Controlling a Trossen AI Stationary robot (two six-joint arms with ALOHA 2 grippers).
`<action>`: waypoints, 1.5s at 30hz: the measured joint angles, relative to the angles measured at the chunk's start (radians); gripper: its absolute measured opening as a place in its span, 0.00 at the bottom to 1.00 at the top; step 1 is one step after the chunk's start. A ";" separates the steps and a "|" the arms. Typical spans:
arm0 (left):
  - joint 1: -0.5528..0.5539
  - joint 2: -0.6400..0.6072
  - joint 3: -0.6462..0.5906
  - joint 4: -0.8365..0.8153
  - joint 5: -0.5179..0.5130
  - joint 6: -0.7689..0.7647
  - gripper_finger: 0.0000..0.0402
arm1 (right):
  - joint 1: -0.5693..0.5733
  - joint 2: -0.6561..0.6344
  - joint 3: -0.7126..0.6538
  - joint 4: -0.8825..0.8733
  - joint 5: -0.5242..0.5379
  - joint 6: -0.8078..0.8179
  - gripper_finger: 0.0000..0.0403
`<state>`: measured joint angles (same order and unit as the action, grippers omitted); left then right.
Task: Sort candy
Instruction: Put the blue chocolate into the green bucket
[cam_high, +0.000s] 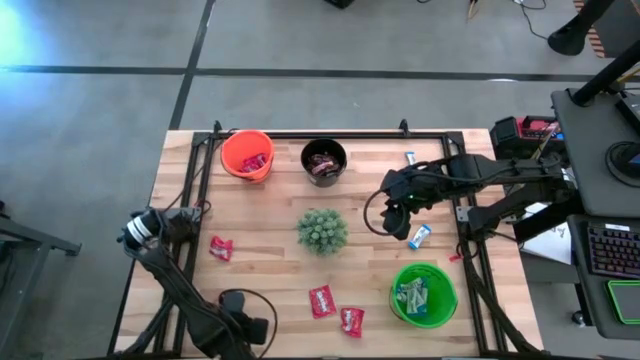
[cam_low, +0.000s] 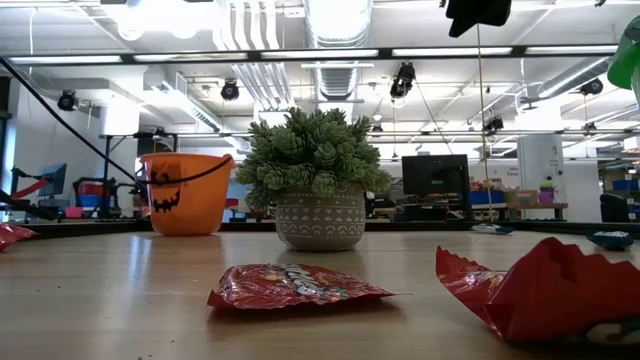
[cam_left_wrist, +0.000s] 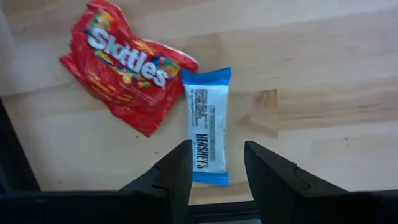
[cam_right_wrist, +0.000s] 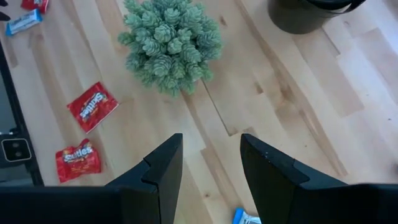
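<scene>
In the left wrist view a light blue and white candy bar (cam_left_wrist: 208, 127) lies flat on the wood beside a red candy packet (cam_left_wrist: 124, 68). My left gripper (cam_left_wrist: 214, 165) is open, with its fingers standing on either side of the bar's near end. In the high view my left gripper (cam_high: 198, 214) is near the table's left edge, close to that red packet (cam_high: 220, 248). My right gripper (cam_high: 396, 218) is open and hovers right of the plant, with a light blue candy (cam_high: 419, 237) lying just beside it. Two red packets (cam_high: 322, 300) (cam_high: 351, 321) lie near the near edge, and another blue candy (cam_high: 411, 157) lies at the far side.
An orange bucket (cam_high: 247, 154) holds red candy, a black bucket (cam_high: 324, 160) holds dark candy, and a green bucket (cam_high: 423, 293) holds light blue candy. A spiky green plant ball (cam_high: 322, 230) stands mid-table in a pot (cam_low: 320, 218). Bare wood lies between the plant and the far buckets.
</scene>
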<state>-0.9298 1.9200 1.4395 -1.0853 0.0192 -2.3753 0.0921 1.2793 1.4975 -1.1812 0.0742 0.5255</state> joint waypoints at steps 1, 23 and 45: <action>-0.001 0.009 0.000 0.004 0.010 -0.001 0.32 | 0.000 0.000 0.000 0.000 0.000 0.000 0.38; -0.006 0.049 0.000 0.059 0.046 0.019 0.32 | 0.002 0.000 0.000 0.000 0.000 0.012 0.38; -0.007 0.049 0.000 0.080 0.130 0.035 0.38 | 0.040 0.000 0.000 -0.001 -0.006 0.011 0.38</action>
<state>-0.9371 1.9686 1.4395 -1.0058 0.1493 -2.3401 0.1322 1.2793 1.4975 -1.1826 0.0681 0.5363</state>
